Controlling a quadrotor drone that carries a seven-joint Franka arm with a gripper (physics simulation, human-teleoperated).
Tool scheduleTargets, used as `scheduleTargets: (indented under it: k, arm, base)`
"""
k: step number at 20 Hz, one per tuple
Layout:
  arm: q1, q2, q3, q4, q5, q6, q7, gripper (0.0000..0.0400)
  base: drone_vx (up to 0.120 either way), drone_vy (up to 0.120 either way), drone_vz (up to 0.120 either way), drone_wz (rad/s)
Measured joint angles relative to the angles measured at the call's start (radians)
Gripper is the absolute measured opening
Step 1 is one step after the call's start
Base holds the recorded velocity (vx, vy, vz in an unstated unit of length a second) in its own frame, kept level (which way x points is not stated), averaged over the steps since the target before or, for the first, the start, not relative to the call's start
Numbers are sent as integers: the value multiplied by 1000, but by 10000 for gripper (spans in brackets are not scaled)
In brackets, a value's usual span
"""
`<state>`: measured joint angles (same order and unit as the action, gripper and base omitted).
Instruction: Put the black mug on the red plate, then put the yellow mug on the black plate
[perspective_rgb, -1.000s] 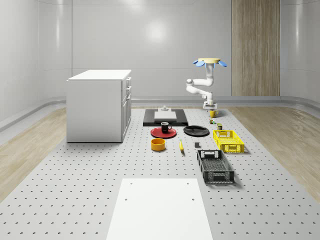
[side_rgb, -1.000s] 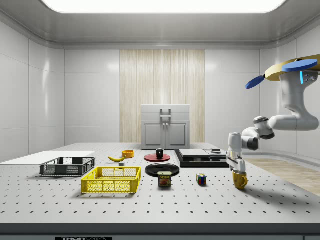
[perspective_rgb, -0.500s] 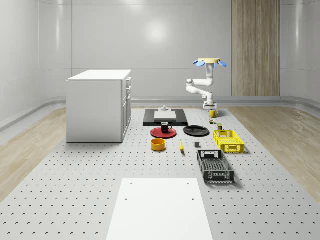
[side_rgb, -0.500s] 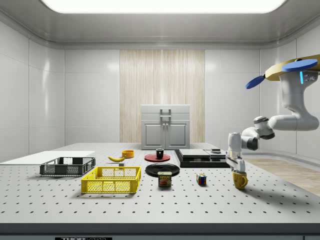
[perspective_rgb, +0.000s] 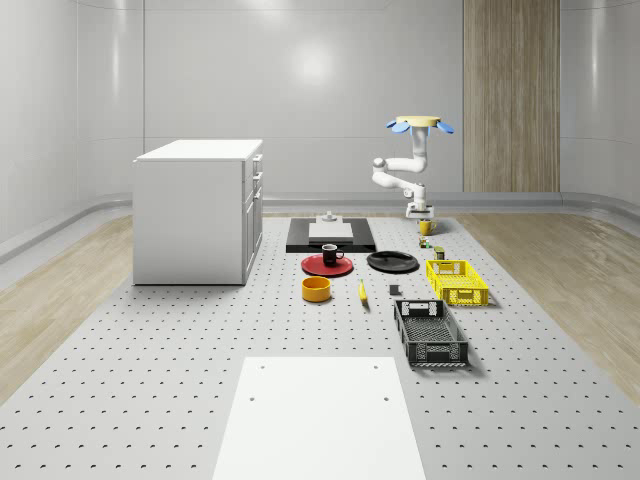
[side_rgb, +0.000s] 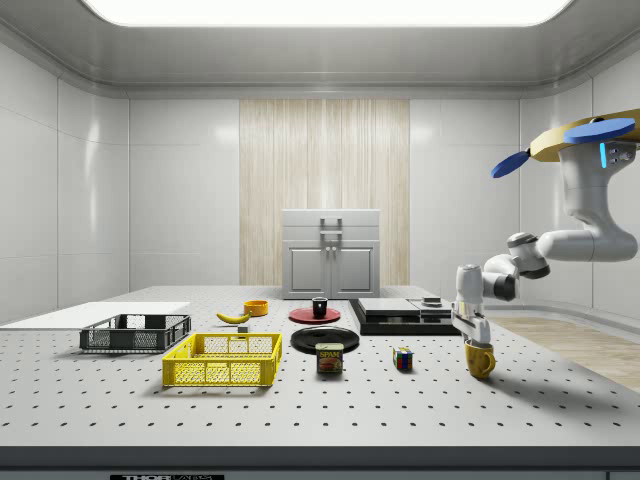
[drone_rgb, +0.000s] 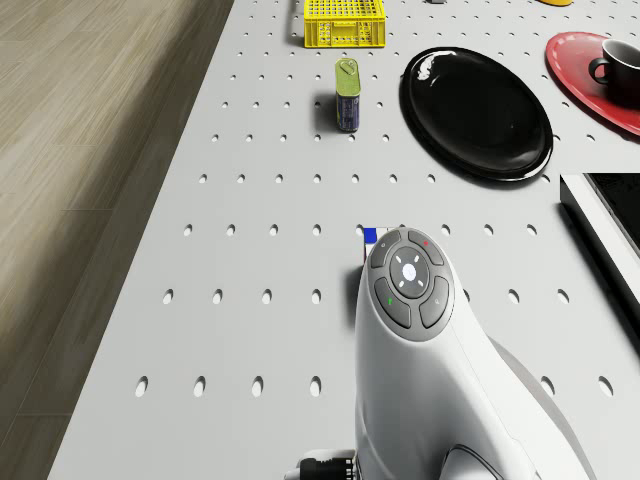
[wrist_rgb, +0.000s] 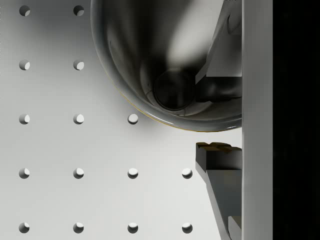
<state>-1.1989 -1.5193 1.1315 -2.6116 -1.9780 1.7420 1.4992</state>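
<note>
Two mugs and two plates are in play; where does each stand? asks the picture desk.

The black mug sits upright on the red plate, the caption writer answers. The black plate lies bare just beside the red one, toward the whole-scene view's right. The yellow mug stands on the perforated table, well apart from both plates and near the table's far right corner in the whole-scene view. A Rubik's cube and a Spam can stand between the mug and the black plate.

And the robot? the desk asks.

The drone hovers high above that corner, at the side view's right, the writer says. Its white arm bends down to the mug. The gripper points straight down at the mug's rim, jaws narrowly parted astride the wall. In the wrist view, one of the fingers is inside the cup, and the other is outside, just off the wall. The mug's base rests on the table.

Anything else on the table? the desk asks.

A yellow crate, a black crate, a banana, a yellow bowl and a white cabinet, the writer replies.
</note>
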Motion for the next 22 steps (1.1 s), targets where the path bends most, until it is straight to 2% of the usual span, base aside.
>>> scheduleTargets:
  k: [4, 10, 15, 22]
  arm:
    - [9, -6, 31, -16, 28, -15, 3, 112]
    - [22, -15, 82, -39, 77, -37, 2, 109]
    - [24, -21, 99, -45, 94, -42, 2, 109]
    - [24, -27, 106, -47, 104, -40, 3, 108]
  base:
    - [0, 0, 10, 0]
    - [13, 0, 120, 0]
    - [120, -112, 112, 0]
    - [120, -120, 0, 0]
